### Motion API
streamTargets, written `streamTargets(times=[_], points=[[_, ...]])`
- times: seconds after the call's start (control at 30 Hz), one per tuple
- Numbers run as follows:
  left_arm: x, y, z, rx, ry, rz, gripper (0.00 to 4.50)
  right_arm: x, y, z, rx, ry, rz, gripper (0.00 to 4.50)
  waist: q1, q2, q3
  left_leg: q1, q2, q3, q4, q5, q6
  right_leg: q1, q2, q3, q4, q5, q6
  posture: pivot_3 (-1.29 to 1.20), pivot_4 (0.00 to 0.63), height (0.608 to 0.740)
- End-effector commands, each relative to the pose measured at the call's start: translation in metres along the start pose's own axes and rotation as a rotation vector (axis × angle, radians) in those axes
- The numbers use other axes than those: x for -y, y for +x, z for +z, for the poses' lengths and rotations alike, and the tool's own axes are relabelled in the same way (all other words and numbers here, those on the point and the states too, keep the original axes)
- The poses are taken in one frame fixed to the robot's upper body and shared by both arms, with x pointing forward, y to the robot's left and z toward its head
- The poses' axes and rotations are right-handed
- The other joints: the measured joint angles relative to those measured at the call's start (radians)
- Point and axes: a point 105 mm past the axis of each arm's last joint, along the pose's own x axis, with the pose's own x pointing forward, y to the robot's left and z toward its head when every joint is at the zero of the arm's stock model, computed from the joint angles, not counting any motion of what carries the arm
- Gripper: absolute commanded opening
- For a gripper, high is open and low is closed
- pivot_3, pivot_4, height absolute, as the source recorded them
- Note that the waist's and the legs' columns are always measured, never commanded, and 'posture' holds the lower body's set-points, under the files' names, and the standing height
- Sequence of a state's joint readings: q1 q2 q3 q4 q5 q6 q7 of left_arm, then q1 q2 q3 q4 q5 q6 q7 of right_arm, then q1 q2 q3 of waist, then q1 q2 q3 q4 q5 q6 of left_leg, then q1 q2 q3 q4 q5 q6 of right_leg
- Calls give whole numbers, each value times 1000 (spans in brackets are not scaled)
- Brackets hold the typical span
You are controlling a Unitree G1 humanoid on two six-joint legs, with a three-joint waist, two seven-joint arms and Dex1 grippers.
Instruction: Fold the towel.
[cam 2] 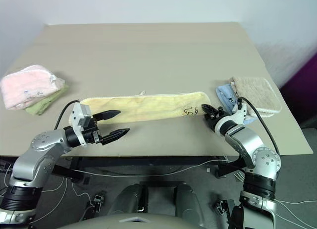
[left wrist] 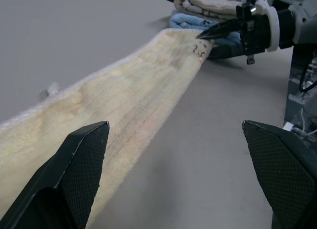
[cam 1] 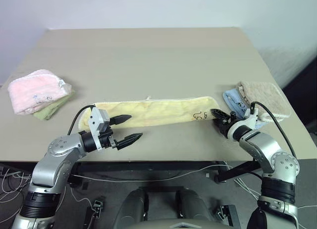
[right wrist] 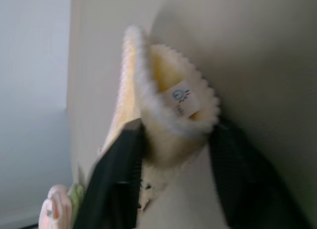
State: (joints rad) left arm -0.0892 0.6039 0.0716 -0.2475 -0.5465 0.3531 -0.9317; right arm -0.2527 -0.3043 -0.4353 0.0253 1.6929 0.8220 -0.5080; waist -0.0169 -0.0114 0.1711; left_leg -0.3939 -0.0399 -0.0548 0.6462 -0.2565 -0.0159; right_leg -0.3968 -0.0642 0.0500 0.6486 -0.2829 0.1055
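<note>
At the towel's (cam 1: 153, 112) right end, the right gripper (cam 1: 218, 116) is closing on the edge (grip needs depth); the left gripper (cam 1: 127, 129) is hanging spread wide.

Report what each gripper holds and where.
Right gripper: jaws closing on the towel at its right end. Left gripper: open, holding nothing.

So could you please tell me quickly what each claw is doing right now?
Left claw: open, holding nothing, near one end of the towel.
Right claw: closing on the towel's other end.
</note>
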Motion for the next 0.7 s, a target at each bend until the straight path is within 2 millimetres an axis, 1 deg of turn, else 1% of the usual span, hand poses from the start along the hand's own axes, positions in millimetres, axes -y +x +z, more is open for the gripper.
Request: streamTargets(times=[0.03, 0.1, 0.2, 0.3, 0.43, 0.5, 0.57, 0.63, 0.7], points=[[2, -1, 15, 42, 63, 0, 4500, -14, 1, 4, 19, -4, 34, 745, 0, 0, 0, 0, 0, 0, 0, 0, 0, 0, 0, 0, 0, 0, 0, 0, 150, 740], [2, -1, 15, 43, 63, 0, 4500, -16, 1, 4, 26, -3, 34, 51, -1, 0, 0, 0, 0, 0, 0, 0, 0, 0, 0, 0, 0, 0, 0, 0, 150, 740], [1, -1, 15, 43, 64, 0, 4500, -20, -3, 11, 65, 7, 43, 18, 1, 0, 0, 0, 0, 0, 0, 0, 0, 0, 0, 0, -1, 0, 0, 0, 150, 740], [-1, 0, 15, 42, 64, 3, 4500, -19, -10, 22, 104, 0, 33, 18, 1, 0, 0, -1, 0, 0, 0, 0, 0, 0, 0, 0, -1, 0, 0, 0, 150, 740], [-1, 1, 13, 39, 64, 2, 4500, -19, -29, 52, 178, -50, 24, 18, 6, 1, 1, -1, 0, 0, 0, 0, 0, 0, -1, 0, -2, 0, 0, 0, 150, 740], [-1, 2, 13, 39, 65, 0, 4500, -22, -39, 67, 212, -83, 31, 18, 6, 2, 1, -2, 0, 0, 0, 0, 0, -1, -1, 0, -2, 0, 0, 0, 150, 740], [-1, 2, 12, 37, 64, -2, 4500, -33, -46, 78, 228, -129, 67, 18, 4, 2, 1, -3, 0, 0, 0, 0, 0, -1, -1, 0, -2, 0, 0, 0, 150, 740], [-1, 3, 12, 36, 65, -6, 4500, -45, -48, 78, 206, -192, 98, 18, 2, 2, 1, -3, 0, 0, 0, 0, 1, -1, -1, 0, -2, 0, 0, 0, 150, 740], [-2, 5, 12, 37, 65, -9, 4500, -49, -46, 73, 175, -246, 104, 18, -1, 1, 1, -2, 0, 0, 0, 0, 1, -1, 0, 0, -2, 0, 0, 0, 150, 740]])
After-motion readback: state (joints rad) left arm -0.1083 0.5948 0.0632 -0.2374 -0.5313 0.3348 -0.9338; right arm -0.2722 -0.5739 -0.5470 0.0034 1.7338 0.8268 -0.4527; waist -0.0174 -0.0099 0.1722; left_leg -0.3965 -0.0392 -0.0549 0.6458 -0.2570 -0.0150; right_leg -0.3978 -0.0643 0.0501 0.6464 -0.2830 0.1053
